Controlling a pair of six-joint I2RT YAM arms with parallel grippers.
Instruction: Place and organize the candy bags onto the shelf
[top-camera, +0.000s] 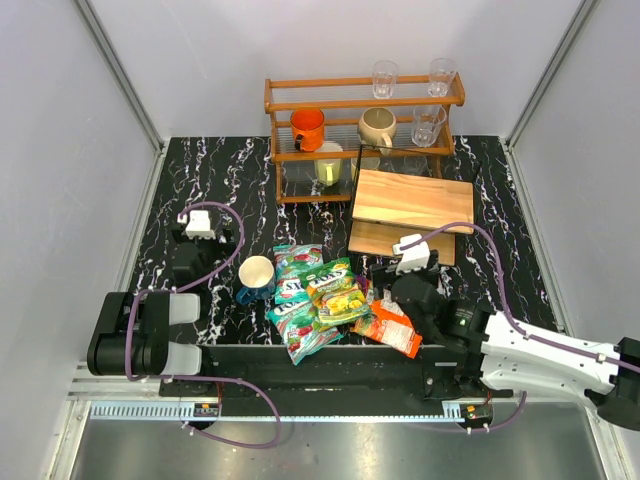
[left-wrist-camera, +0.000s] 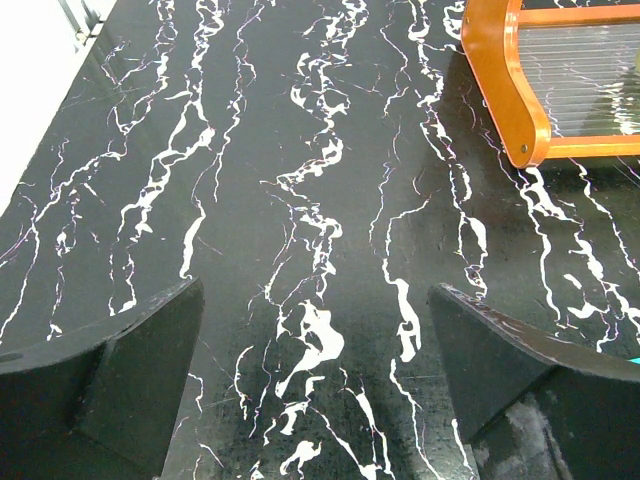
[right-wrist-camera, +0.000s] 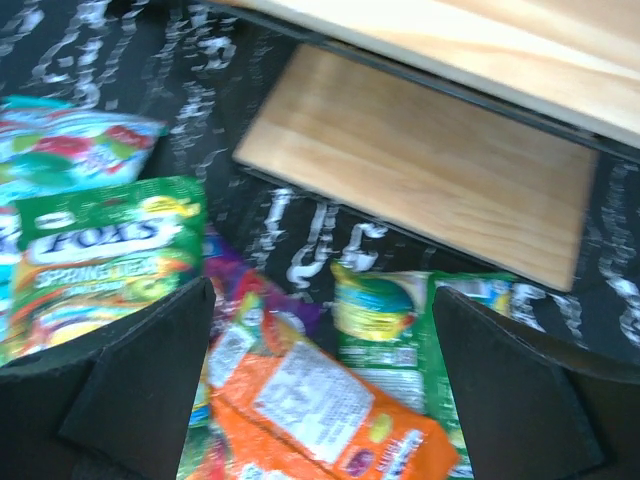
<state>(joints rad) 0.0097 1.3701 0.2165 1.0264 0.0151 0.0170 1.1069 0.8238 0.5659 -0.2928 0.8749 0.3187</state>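
The candy bags lie in a pile at the front middle of the table: a teal bag (top-camera: 297, 262), a green-yellow bag (top-camera: 338, 292), another teal bag (top-camera: 303, 325) and an orange bag (top-camera: 392, 329). The two-tier pale wood shelf (top-camera: 412, 201) stands behind them, bare. My right gripper (top-camera: 385, 290) is open, moving well above the orange bag (right-wrist-camera: 320, 400), a green bag (right-wrist-camera: 420, 330) and a purple bag (right-wrist-camera: 265, 290). The shelf's lower board (right-wrist-camera: 420, 170) lies ahead of it. My left gripper (top-camera: 190, 262) is open and empty over bare marble (left-wrist-camera: 316, 250).
A blue-and-cream mug (top-camera: 255, 277) stands left of the bags. An orange-brown railed rack (top-camera: 360, 130) with cups and glasses is at the back; its foot shows in the left wrist view (left-wrist-camera: 510, 90). Grey walls enclose the table.
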